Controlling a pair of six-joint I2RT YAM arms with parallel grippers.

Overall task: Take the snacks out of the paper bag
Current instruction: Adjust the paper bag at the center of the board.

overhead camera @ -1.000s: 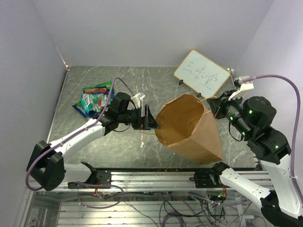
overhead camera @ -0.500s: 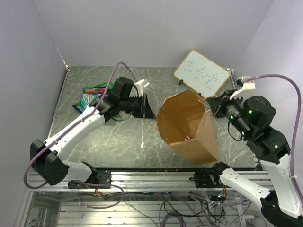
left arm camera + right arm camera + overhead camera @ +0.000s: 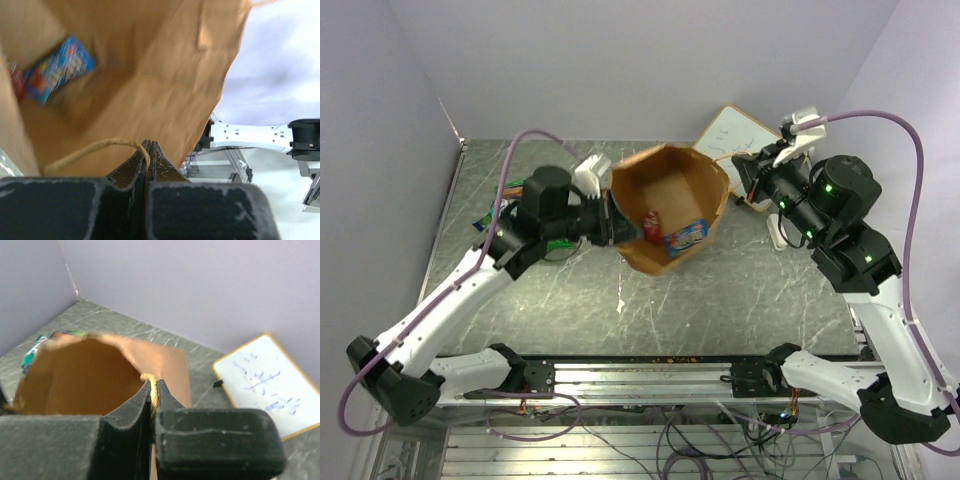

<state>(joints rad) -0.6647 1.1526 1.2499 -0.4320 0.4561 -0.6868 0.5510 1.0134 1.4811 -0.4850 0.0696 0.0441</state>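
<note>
The brown paper bag (image 3: 670, 170) hangs off the table between both arms, its mouth turned up toward the top camera. Inside lie a blue snack packet (image 3: 685, 237) and a red one (image 3: 651, 224). My left gripper (image 3: 613, 222) is shut on the bag's left twisted handle (image 3: 95, 149). My right gripper (image 3: 735, 178) is shut on the handle at the right rim (image 3: 150, 377). In the left wrist view the blue packet (image 3: 57, 67) and red packet (image 3: 17, 82) rest against the bag's inner wall (image 3: 150, 75).
Other snack packets (image 3: 488, 218) lie on the table at the left, partly hidden behind my left arm. A white writing board (image 3: 725, 135) lies at the back right, just behind the bag and the right gripper. Grey walls enclose the table.
My left gripper has shut on the bag's handle. Both arms have raised the bag and carried it left and farther back, turning its mouth upward so the snacks inside show.
</note>
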